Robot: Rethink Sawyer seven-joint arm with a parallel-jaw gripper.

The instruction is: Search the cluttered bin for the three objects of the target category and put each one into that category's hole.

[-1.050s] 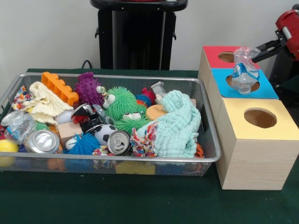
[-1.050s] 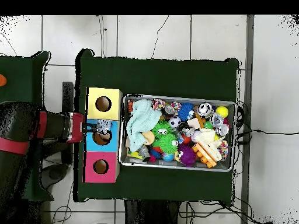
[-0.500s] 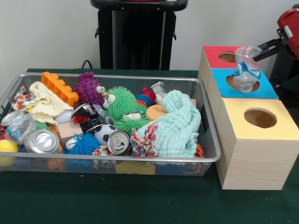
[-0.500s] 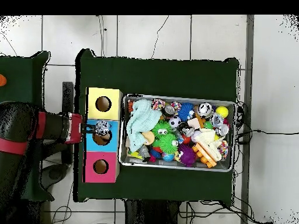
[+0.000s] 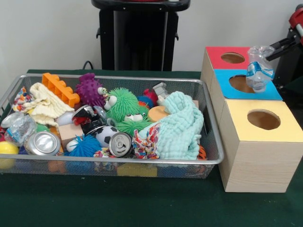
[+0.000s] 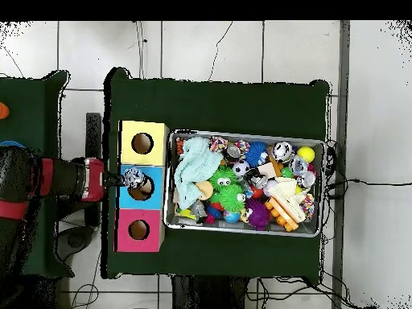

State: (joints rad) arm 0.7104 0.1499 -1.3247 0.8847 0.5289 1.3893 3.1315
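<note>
A crushed clear plastic bottle (image 5: 259, 68) with a blue label hangs in the air, with my gripper (image 5: 271, 51) shut on its top at the right edge. It hovers over the right rim of the blue box (image 5: 272, 92), to the right of that box's hole (image 5: 241, 83). In the overhead view the bottle (image 6: 133, 178) is at the left part of the blue box (image 6: 158, 198), held by the gripper (image 6: 119, 179). The wire bin (image 5: 142, 163) holds two drink cans (image 5: 120, 144) (image 5: 42, 143) and another crumpled clear bottle (image 5: 19, 126).
A red box (image 5: 215, 54) stands behind the blue one and a yellow box (image 5: 251, 151) in front, each with a round hole. The bin is crowded with a mint cloth (image 5: 182, 127), green fuzzy toys (image 5: 124, 105), a purple spiky toy (image 5: 90, 90) and an orange block (image 5: 59, 89).
The gripper has drawn back toward the right in the front view, carrying the bottle from over the blue box's hole to its right rim.
</note>
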